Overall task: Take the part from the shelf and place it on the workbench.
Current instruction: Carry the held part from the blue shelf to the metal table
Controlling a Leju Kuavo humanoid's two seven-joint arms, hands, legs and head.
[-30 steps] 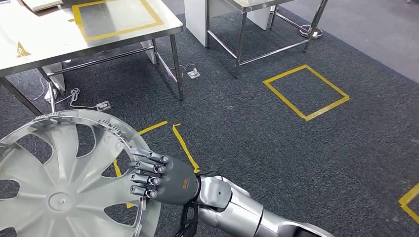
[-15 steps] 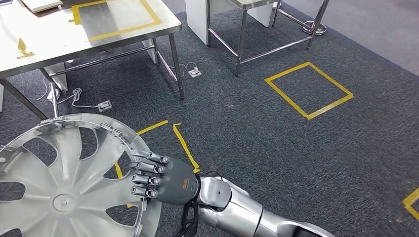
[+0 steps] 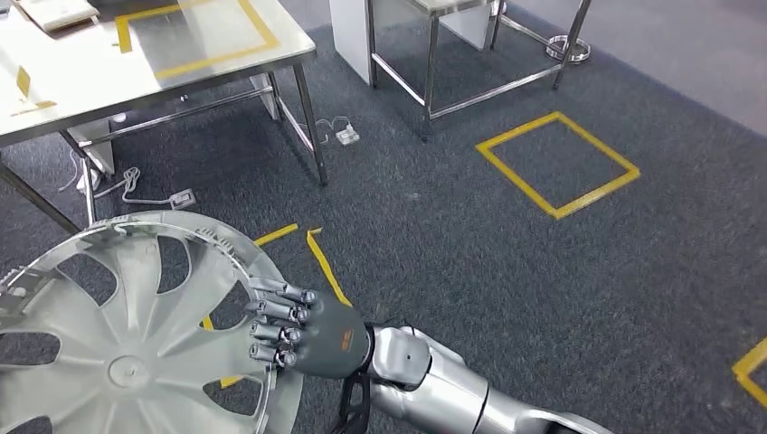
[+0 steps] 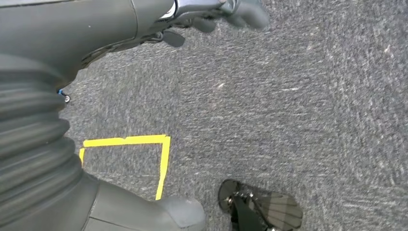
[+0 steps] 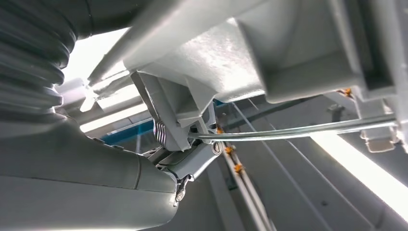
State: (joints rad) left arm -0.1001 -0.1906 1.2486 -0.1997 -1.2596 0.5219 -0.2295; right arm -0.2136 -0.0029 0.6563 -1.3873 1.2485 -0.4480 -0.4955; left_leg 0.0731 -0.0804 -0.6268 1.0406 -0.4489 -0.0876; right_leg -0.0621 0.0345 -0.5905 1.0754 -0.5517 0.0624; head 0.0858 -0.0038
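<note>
large silver plastic wheel cover (image 3: 127, 334) with curved spokes and cut-out windows, held low-left in head view above the dark grey carpet (image 3: 506, 262). right hand (image 3: 303, 330) grips its rim, fingers (image 3: 271, 312) curled over the edge, forearm reaching in from the lower right. left hand (image 4: 144, 24): grip state unclear. stainless steel workbench (image 3: 81, 81) with a yellow tape rectangle (image 3: 194, 36) farther back.
</note>
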